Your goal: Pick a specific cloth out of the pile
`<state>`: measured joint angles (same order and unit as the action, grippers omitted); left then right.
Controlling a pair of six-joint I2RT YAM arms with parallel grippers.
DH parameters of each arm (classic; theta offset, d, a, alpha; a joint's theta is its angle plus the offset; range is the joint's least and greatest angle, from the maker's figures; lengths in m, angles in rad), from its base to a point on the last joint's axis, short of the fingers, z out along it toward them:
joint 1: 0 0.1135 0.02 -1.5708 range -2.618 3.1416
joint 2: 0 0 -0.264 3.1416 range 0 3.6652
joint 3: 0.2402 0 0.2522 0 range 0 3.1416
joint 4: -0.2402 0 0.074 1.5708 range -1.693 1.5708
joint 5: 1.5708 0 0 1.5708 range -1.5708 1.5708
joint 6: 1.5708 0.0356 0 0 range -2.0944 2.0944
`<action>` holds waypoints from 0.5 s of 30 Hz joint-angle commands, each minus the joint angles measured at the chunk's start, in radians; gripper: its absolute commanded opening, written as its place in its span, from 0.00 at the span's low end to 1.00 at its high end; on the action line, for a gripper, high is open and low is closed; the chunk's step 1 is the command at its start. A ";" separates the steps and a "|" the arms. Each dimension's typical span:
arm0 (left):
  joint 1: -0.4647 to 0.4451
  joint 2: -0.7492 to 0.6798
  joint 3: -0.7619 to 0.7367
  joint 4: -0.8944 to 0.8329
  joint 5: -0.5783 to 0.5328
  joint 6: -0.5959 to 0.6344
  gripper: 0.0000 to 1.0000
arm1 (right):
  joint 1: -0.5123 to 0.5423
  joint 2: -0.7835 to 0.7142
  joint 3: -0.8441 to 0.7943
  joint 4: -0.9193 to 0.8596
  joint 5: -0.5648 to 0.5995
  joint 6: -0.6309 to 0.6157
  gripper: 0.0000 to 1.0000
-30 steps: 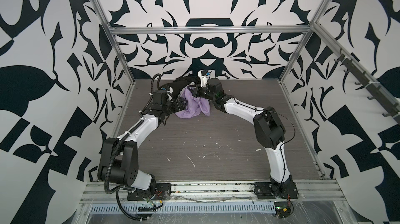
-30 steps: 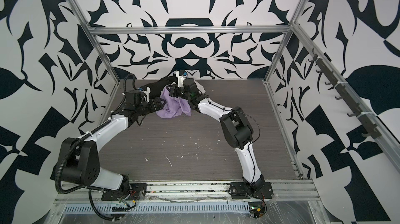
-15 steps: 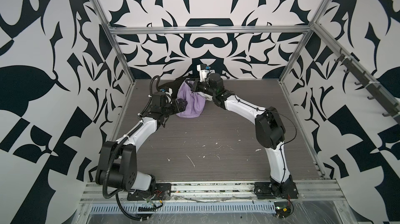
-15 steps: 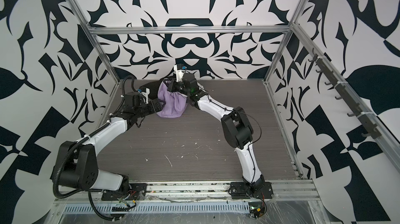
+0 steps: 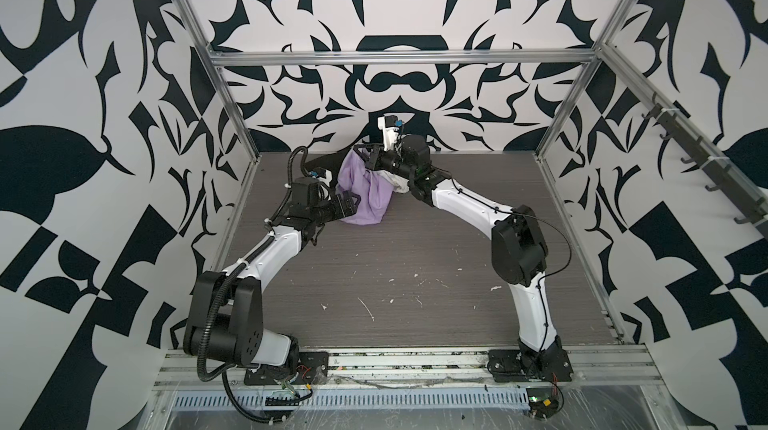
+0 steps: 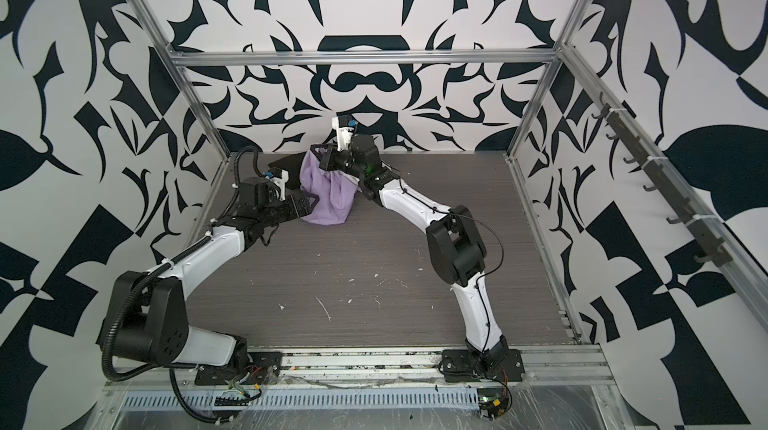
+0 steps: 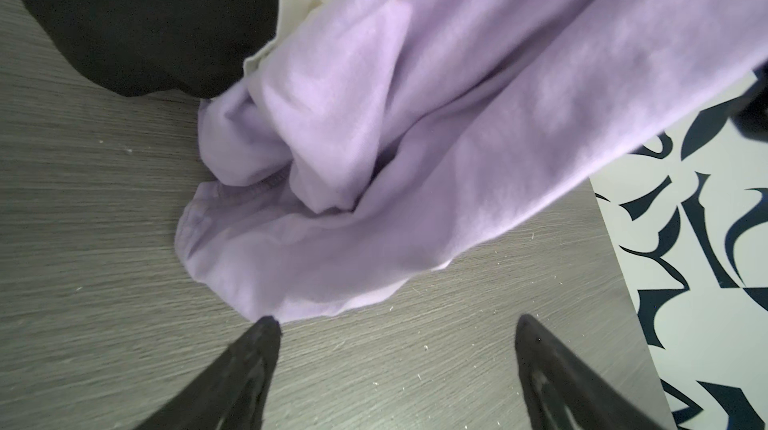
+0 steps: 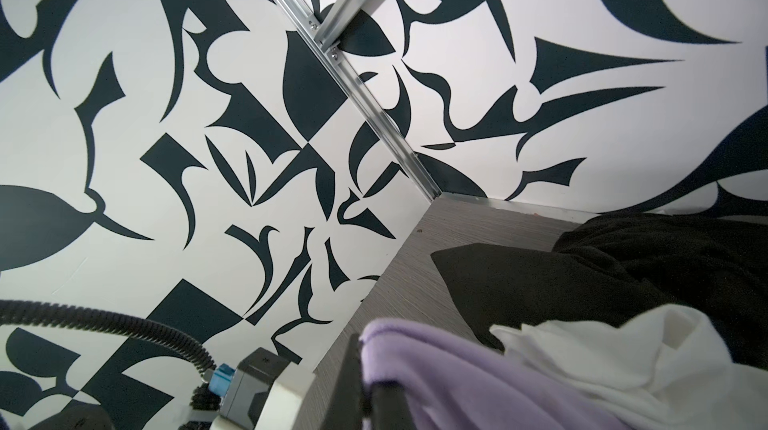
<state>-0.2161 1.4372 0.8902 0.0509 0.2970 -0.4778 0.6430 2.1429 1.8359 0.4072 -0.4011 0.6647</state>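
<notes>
Since a second ago the right gripper (image 5: 366,157) has drawn up and back with its load, so the purple cloth (image 5: 365,195) now hangs narrower and more stretched. The left gripper (image 5: 354,204) has stayed beside it.

Nearest the front, the grey table (image 5: 415,261) carries scattered white scraps (image 5: 365,309).

Farther in, the left gripper stands wide apart and holds nothing. In the left wrist view one of its black fingertips (image 7: 270,322) sits just beside the cloth's lower hem. Whether they touch, I cannot tell.

The cloth's lower end lies bunched on the table, while its upper end is raised off it. That upper edge is pinched in the closed right gripper, as the right wrist view (image 8: 365,386) shows.

Behind and under it lies what is left of the pile (image 5: 361,182). A white cloth (image 8: 602,349) lies against the purple one, and a black cloth (image 8: 582,274) is spread beyond that, toward the far left corner.

Last comes the patterned back wall (image 5: 395,87).
</notes>
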 commanded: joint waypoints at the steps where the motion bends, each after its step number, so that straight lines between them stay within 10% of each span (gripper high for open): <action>1: 0.004 0.015 -0.001 0.024 0.027 0.008 0.91 | -0.002 -0.109 0.077 0.091 -0.026 -0.027 0.00; 15: 0.004 0.033 0.022 0.031 0.017 0.015 0.90 | -0.002 -0.139 0.109 0.087 -0.043 -0.045 0.00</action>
<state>-0.2161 1.4597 0.8909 0.0647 0.3107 -0.4744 0.6426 2.1056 1.8671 0.3775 -0.4198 0.6422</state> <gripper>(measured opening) 0.905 0.054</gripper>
